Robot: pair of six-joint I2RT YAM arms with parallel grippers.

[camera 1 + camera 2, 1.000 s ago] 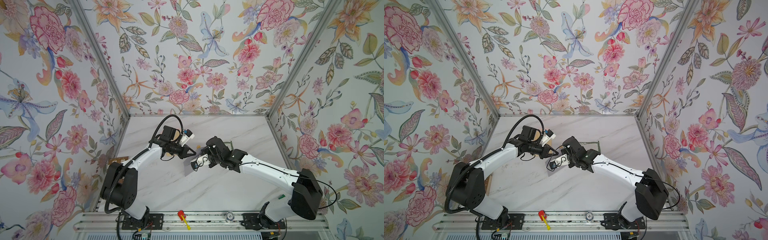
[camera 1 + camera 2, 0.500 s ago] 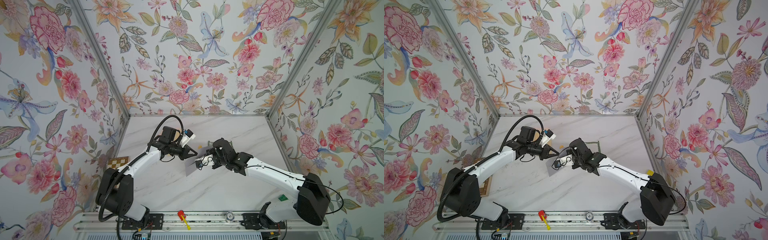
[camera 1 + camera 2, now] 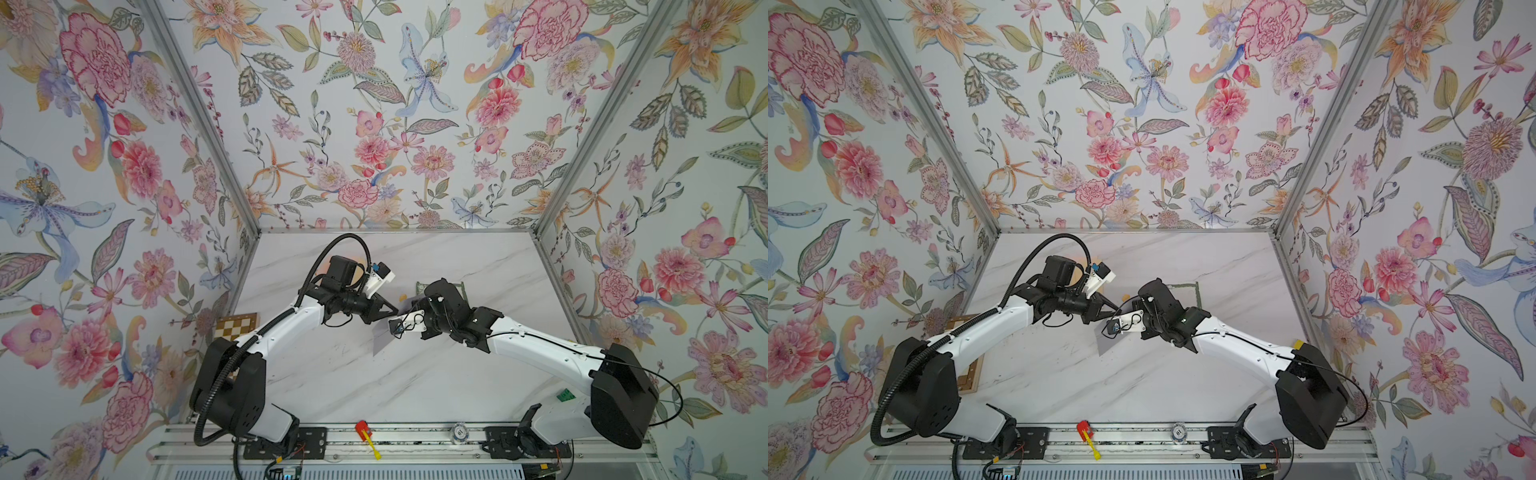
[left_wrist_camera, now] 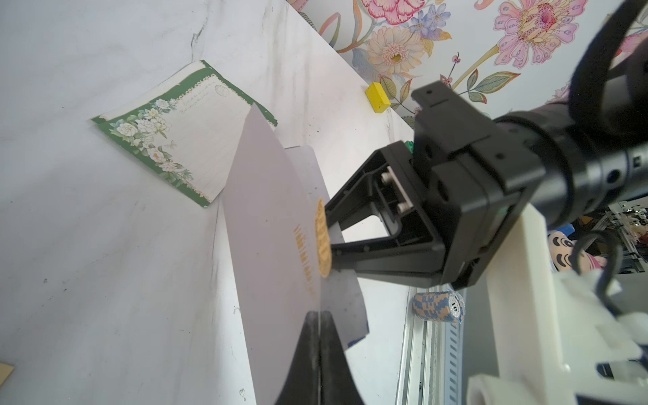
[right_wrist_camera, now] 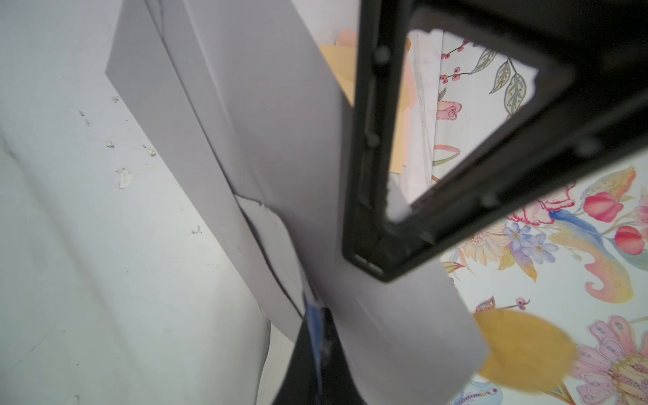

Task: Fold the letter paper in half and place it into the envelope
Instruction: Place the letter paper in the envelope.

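Envelope (image 4: 273,217), pale grey with a gold seal (image 4: 323,242), is held up tilted over the bench (image 4: 87,280); whether its low edge touches the surface cannot be told. The left tool (image 4: 319,315) is pressed together on one edge of it. The right tool (image 4: 333,245) is pinching it from the other side, right beside the seal. The letter paper (image 4: 175,140), green-bordered with white flowers, lies flat on the bench, one corner hidden behind the envelope, apart from both tools

Poker chip (image 4: 438,308) marked "10", gold lettering on envelope (image 4: 273,228) illegible
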